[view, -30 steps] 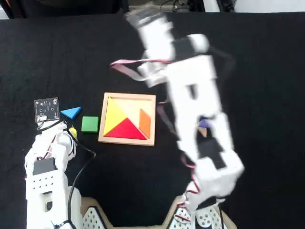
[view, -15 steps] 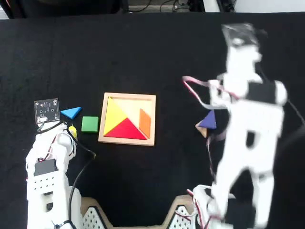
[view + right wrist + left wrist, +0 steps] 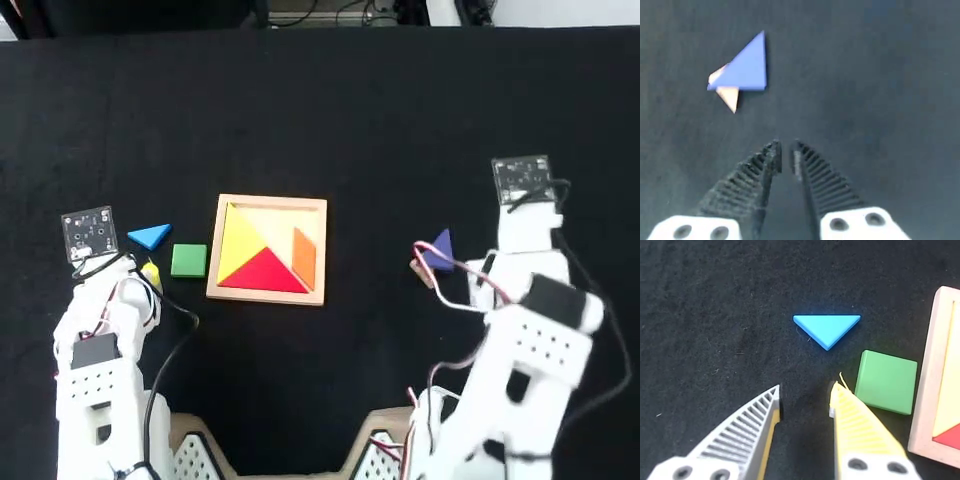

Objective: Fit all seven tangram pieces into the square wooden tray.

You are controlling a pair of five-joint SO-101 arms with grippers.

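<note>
With three pieces [image 3: 262, 268] in the tray [image 3: 270, 203], your right end effector [image 3: 785, 148], almost closed and empty, hung near the dark blue triangle [image 3: 747, 67] at the tray's 3 o'clock; likely next: widen, then grasp.

No words, numbers or signs can be read anywhere. The small black square board on the left arm [image 3: 89, 232] and the small black square board on the right arm [image 3: 522, 180] have tiny pale specks on them. They are too small to read.
</note>
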